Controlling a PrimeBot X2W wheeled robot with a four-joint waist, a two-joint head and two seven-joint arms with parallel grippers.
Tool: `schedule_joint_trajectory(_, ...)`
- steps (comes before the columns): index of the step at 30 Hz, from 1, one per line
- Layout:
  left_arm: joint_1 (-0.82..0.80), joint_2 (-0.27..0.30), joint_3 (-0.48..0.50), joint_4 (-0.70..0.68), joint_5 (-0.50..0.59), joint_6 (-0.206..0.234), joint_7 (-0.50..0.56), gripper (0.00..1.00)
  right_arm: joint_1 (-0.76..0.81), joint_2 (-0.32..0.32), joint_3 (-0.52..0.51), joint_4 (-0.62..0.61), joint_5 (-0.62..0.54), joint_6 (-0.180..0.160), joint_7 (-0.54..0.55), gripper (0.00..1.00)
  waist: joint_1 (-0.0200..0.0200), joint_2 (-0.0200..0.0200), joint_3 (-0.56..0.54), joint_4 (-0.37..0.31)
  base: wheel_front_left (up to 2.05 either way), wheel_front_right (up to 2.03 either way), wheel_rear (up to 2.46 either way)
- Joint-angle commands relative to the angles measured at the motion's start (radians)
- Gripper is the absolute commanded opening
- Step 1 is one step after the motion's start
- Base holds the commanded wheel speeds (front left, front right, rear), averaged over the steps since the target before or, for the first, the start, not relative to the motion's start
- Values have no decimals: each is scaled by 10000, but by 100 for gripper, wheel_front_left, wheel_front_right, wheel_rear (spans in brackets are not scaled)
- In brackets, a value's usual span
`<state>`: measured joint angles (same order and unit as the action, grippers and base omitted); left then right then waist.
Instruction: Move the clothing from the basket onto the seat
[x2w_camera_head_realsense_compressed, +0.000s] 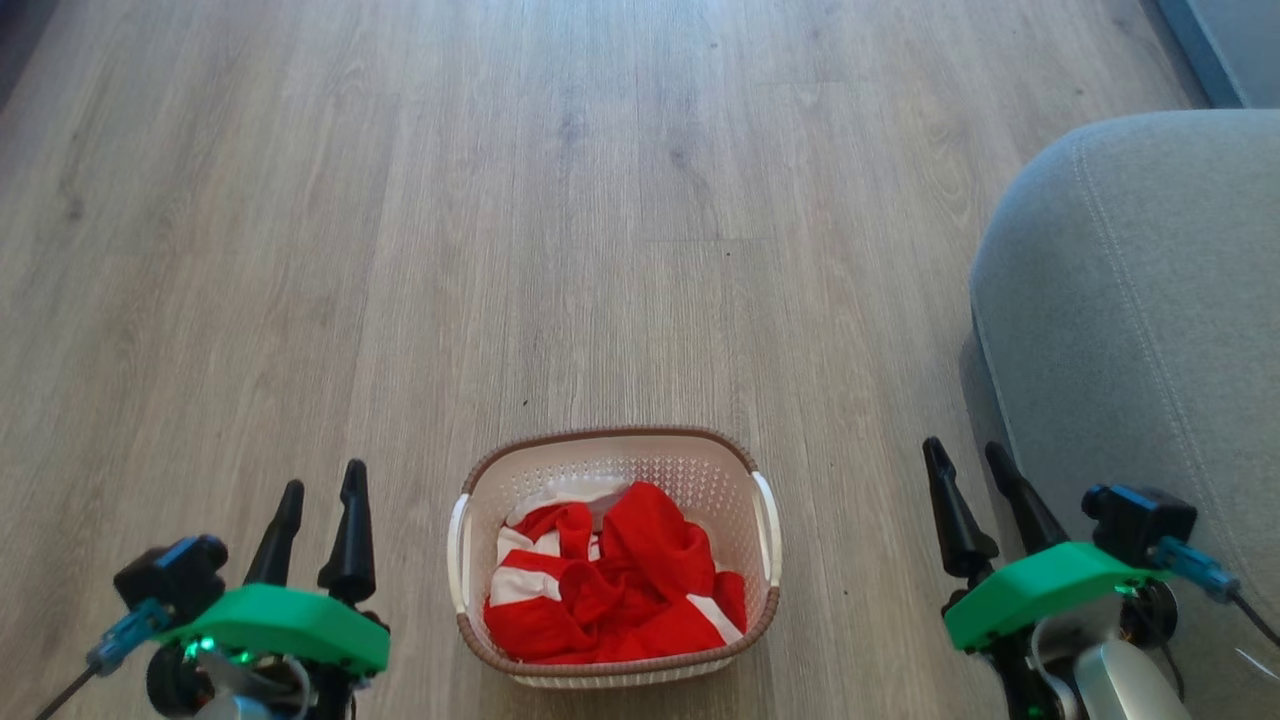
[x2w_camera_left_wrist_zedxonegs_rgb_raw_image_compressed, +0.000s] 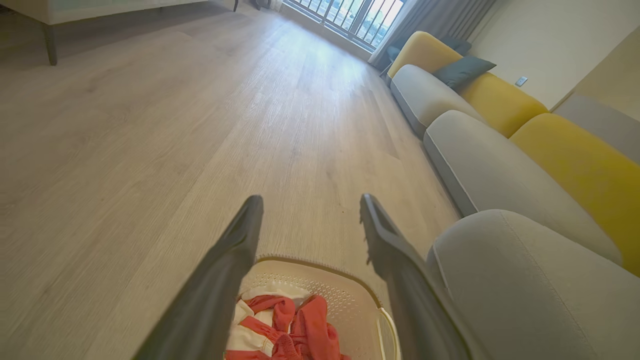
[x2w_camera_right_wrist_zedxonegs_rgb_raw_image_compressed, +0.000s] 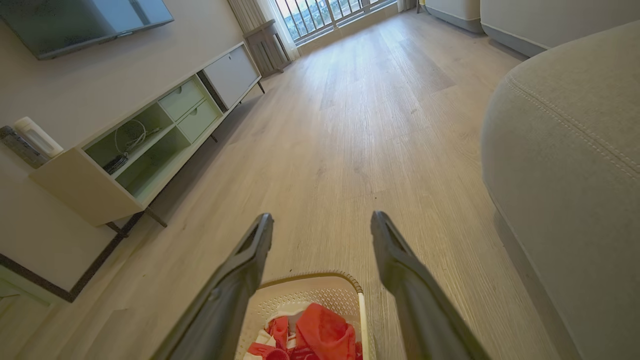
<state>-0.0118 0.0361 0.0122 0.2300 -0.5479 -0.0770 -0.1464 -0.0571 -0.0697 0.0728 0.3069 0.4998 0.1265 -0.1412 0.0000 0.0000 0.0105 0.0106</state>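
Both jaws stand wide and empty; clothing (x2w_camera_head_realsense_compressed: 640, 580) lies heaped inside the basket (x2w_camera_head_realsense_compressed: 690, 470).

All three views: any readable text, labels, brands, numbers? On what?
None readable.
No lettering shows on the basket, the clothing or the seat.
The white bottle on the cabinet, right wrist view: too small to tell.
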Motion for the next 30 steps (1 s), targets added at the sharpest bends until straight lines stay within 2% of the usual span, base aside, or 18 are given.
schedule_joint_trajectory(1,-212,113,193,-424,486,18,-175,100,-534,-155,216,-337,-425,33,-211,100,0,0,0,-7,0,0,0)
schedule_joint_trajectory(30,-121,136,307,-719,3686,81,-994,100,-629,-193,774,-29,-3125,41,-1044,100,0,0,76,-2,0,0,0)
